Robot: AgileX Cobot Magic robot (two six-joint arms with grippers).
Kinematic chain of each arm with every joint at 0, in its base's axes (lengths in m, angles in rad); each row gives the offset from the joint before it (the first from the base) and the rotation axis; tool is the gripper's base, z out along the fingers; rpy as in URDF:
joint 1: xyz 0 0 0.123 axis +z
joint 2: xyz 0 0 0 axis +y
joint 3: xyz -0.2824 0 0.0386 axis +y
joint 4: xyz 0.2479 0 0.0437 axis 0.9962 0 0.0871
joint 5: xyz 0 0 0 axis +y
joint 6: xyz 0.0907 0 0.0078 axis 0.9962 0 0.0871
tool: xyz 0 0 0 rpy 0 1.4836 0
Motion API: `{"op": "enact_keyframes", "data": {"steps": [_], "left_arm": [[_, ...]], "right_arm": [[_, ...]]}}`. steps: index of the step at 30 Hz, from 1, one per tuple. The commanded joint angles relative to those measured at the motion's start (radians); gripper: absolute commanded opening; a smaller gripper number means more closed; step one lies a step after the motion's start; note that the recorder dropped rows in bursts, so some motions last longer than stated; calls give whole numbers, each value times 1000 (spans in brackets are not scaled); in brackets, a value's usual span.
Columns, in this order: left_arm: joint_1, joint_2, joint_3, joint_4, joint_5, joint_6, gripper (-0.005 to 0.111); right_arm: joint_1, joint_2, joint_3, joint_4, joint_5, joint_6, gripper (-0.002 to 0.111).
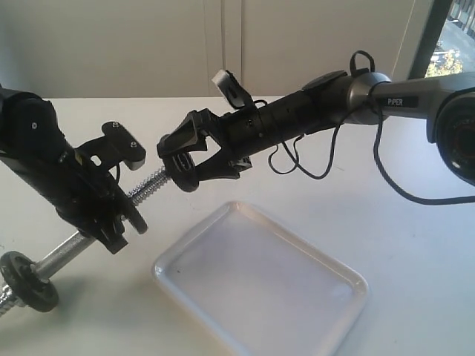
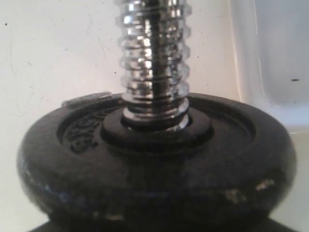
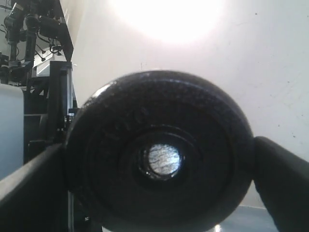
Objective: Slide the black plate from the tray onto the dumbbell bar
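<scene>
Already off the white tray [image 1: 260, 285], the black plate [image 3: 207, 145] is pinched rim-to-rim in the right hand [image 1: 180, 159], which is spread wide. Its hole sits over the threaded tip of the dumbbell bar [image 1: 148, 189]. The left hand [image 1: 111, 215] clamps the bar mid-shaft. The iron disc is likely heavy, rigid and slippery at the rim, so grip opposite rim edges and keep it square to the threads.

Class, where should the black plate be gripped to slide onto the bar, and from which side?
Grip the plate by its rim, fingers on opposite edges, coming from the face away from the bar: its hole must stay clear for the threaded end.
</scene>
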Motion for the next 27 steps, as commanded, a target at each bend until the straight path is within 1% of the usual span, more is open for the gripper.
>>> {"op": "enact_keyframes", "data": {"steps": [1, 6, 11, 18, 27], "left_arm": [[-6, -70, -36, -28, -106, 10, 0], [-6, -82, -36, -28, -103, 10, 0], [-6, -97, -36, -28, -99, 11, 0], [-6, -107, -36, -28, -69, 60, 0], [-6, -107, -36, -28, -49, 74, 0]], "right_arm": [[8, -44, -8, 6, 52, -4, 0], [12, -70, -8, -85, 52, 30, 0], [25, -70, -8, -103, 52, 53, 0], [46, -70, -8, -115, 52, 37, 0], [1, -70, -10, -97, 52, 35, 0]]}}
